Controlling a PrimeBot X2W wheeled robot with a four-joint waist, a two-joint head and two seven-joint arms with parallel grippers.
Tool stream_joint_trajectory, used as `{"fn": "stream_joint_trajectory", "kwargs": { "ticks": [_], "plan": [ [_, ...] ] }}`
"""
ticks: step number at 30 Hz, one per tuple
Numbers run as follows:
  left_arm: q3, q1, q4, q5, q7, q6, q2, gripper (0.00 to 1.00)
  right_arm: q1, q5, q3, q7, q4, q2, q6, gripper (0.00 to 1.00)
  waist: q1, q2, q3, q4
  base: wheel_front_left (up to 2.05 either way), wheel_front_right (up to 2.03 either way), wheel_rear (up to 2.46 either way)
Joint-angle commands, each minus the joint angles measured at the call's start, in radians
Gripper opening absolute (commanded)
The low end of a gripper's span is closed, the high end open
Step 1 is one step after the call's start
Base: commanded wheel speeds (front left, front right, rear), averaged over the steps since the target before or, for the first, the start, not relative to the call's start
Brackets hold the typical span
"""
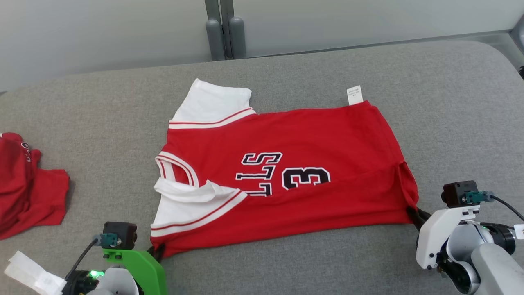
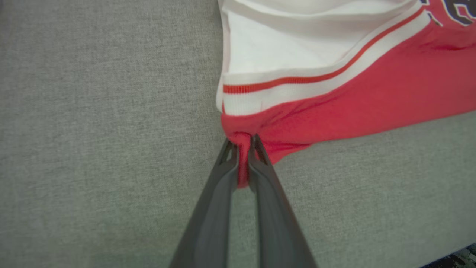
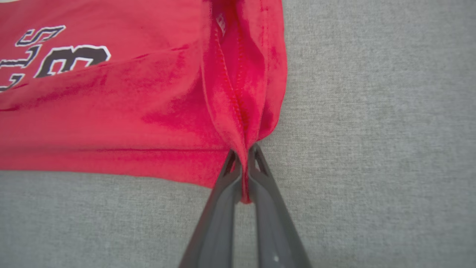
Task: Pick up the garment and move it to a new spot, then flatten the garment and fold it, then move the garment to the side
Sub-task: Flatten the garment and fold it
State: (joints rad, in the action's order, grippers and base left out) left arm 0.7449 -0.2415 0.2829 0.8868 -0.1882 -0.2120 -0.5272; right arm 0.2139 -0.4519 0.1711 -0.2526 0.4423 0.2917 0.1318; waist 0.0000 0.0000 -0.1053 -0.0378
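The left end effector (image 2: 241, 143) is closed on the red basketball jersey (image 2: 353, 100). Its 2 dark fingers (image 2: 214, 208) pinch a small fold of red cloth at the jersey's near left corner, just below the white sleeve (image 2: 282, 48) with its red-striped band. In the head view this end effector (image 1: 157, 252) sits at the lower left, ahead of a green wrist mount (image 1: 141, 266).

The right end effector (image 3: 243, 152) is likewise closed. Its fingers (image 3: 219, 216) clamp the bunched red hem at the jersey's (image 3: 111, 111) near right corner, where a stitched seam runs up from the fingertips. In the head view it (image 1: 413, 215) meets that corner ahead of a white wrist housing (image 1: 436, 235).

The jersey (image 1: 327, 135) lies spread on the grey cloth-covered table (image 1: 450, 102), roughly in the middle, collar to the left and hem to the right. Black lettering and a number 3 (image 1: 306, 177) face up. The near sleeve (image 1: 184, 205) is rumpled, and the far sleeve (image 1: 213, 102) lies flat. A white label (image 1: 354, 95) sticks out at the far right edge.

Well apart, at the table's left edge, lies another red garment (image 1: 28, 184), crumpled.
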Motion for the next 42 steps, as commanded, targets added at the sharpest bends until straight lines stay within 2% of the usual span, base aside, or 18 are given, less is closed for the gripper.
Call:
{"fn": "stream_joint_trajectory", "kwargs": {
  "ticks": [1, 7, 13, 14, 15, 16, 23, 30, 36, 42],
  "plan": [
    [0.004, 0.029, -0.02, 0.012, -0.018, -0.009, -0.025, 0.0, -0.025, -0.015, 0.002, -0.026, -0.018, 0.024, -0.002, 0.0, 0.0, 0.0, 0.024, 0.0, 0.0, 0.0, 0.0],
    [0.016, 0.107, -0.165, 0.026, -0.097, -0.056, -0.104, 0.0, -0.117, -0.051, -0.012, -0.164, -0.132, 0.096, -0.002, 0.0, 0.0, 0.0, 0.045, -0.001, 0.0, 0.0, 0.0],
    [0.026, 0.172, -0.259, 0.052, -0.145, -0.092, -0.142, 0.0, -0.217, -0.062, -0.072, -0.289, -0.237, 0.083, -0.002, 0.0, 0.0, 0.0, 0.047, -0.005, 0.0, 0.0, 0.0],
    [0.028, 0.18, -0.265, 0.056, -0.15, -0.096, -0.142, 0.01, -0.23, -0.058, -0.08, -0.3, -0.249, 0.077, -0.002, 0.27, 0.0, 0.0, 0.047, -0.006, 0.0, 0.0, 0.0],
    [0.032, 0.187, -0.271, 0.061, -0.158, -0.102, -0.143, 0.33, -0.242, -0.051, -0.088, -0.31, -0.264, 0.071, -0.002, 0.49, 0.0, 0.0, 0.047, -0.008, 0.0, 0.0, 0.0],
    [0.034, 0.191, -0.274, 0.063, -0.16, -0.104, -0.145, 1.0, -0.247, -0.045, -0.095, -0.316, -0.276, 0.066, -0.002, 1.0, 0.0, 0.0, 0.047, -0.009, 0.0, 0.0, 0.0],
    [0.025, 0.173, -0.293, 0.047, -0.153, -0.11, -0.161, 1.0, -0.275, -0.019, -0.126, -0.331, -0.343, 0.031, -0.002, 1.0, 0.0, 0.0, 0.048, -0.017, 0.0, 0.0, 0.0],
    [-0.006, 0.093, -0.323, 0.008, -0.143, -0.103, -0.199, 1.0, -0.24, -0.042, -0.167, -0.289, -0.422, 0.021, -0.002, 1.0, 0.0, 0.0, 0.037, -0.021, 0.0, 0.0, 0.0],
    [-0.044, -0.077, -0.325, -0.022, -0.173, -0.055, -0.217, 1.0, -0.113, -0.005, -0.229, -0.194, -0.422, 0.009, -0.002, 1.0, 0.0, 0.0, -0.034, -0.033, 0.0, 0.0, 0.0],
    [-0.047, -0.315, -0.293, -0.054, -0.266, 0.034, -0.2, 1.0, 0.078, 0.015, -0.238, -0.148, -0.304, -0.014, -0.002, 1.0, 0.0, 0.0, -0.148, -0.048, 0.0, 0.0, 0.0]
  ]
}}
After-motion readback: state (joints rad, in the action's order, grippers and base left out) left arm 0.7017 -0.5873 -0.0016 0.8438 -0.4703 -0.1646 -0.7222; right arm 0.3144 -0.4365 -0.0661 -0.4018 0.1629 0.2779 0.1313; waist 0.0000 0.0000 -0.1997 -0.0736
